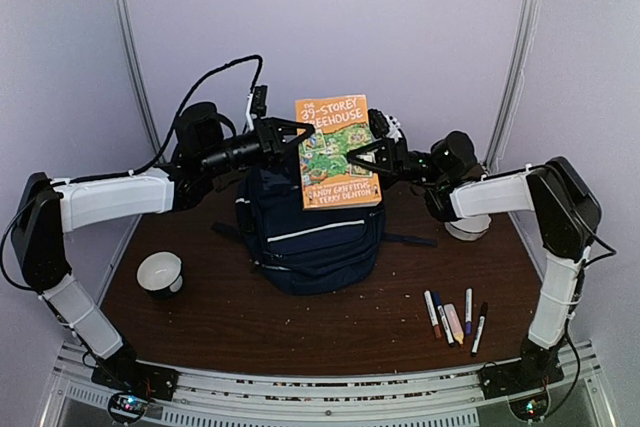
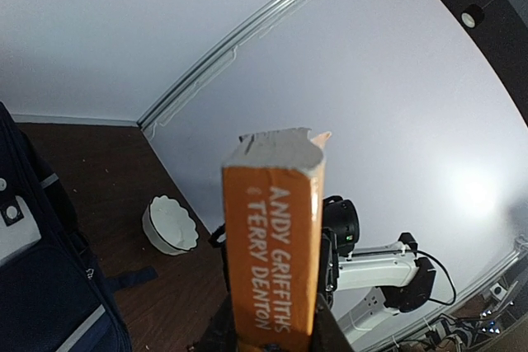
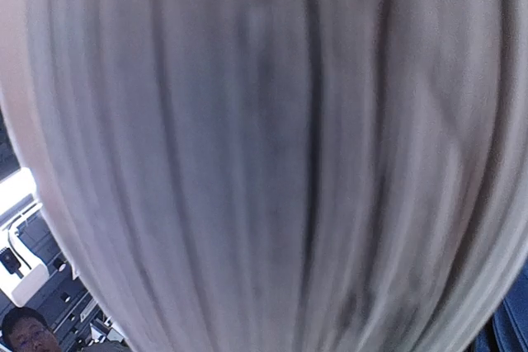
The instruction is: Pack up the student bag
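Now my left gripper [image 1: 300, 136] is closed on the book [image 1: 338, 162] and my right gripper is still closing on it, held just above the bag [image 1: 312, 235] on the table [image 1: 250, 319], so next I must lower it inside.

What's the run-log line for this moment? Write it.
phase: book held above student bag | left gripper: shut on book | right gripper: closing on book | markers: on table

Student bag [image 2: 41, 302] edge-cropped — book [image 3: 264, 154] a close blur, right wrist.
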Robot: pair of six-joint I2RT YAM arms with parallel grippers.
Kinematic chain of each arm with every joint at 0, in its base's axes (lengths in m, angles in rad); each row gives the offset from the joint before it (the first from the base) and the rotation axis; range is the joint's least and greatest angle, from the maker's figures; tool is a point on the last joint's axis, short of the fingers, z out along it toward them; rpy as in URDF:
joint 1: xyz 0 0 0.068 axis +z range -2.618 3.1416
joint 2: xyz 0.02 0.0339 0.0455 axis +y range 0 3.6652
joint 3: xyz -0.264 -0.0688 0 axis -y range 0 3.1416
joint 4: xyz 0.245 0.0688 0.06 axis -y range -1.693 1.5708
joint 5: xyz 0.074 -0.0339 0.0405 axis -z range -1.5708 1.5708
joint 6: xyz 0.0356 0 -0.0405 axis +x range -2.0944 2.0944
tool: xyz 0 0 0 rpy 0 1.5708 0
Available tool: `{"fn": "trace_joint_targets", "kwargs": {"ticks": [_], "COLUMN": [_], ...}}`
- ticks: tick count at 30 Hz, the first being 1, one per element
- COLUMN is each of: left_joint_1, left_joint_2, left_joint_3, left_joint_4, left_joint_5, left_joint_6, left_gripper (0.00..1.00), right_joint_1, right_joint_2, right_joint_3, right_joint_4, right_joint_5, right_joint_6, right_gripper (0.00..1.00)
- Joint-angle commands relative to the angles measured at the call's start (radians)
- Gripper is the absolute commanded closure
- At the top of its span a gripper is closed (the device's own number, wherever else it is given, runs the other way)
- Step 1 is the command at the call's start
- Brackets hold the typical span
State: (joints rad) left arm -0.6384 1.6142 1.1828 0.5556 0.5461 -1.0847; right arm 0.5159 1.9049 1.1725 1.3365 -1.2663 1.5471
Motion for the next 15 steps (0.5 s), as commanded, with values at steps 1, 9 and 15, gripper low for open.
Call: {"fn": "trace_joint_targets", "kwargs": {"ticks": [1, 9, 15], "left_joint_1": [0.014, 0.014, 0.014], "left_joint_2": [-0.026, -0.061, -0.063], "left_joint_3": [0.029, 0.025, 0.026], "left_joint_4": [0.006, -0.11, -0.15], "left_joint_5": [-0.012, -0.062, -0.072], "left_joint_6": [0.068, 0.147, 0.167], "left_gripper": [1.0, 1.0, 1.0], "right_joint_1": [0.003, 0.004, 0.004], "right_joint_2": [-0.08, -0.198, -0.239], "right_joint_3": [-0.019, -0.025, -0.013], "right_joint_4": [-0.089, -0.607, -0.756], "right_joint_5": [-0.016, 0.034, 0.062], "right_joint_6": [-0.085, -0.468, -0.589], "right_gripper": [0.68, 0.81, 0.8]}}
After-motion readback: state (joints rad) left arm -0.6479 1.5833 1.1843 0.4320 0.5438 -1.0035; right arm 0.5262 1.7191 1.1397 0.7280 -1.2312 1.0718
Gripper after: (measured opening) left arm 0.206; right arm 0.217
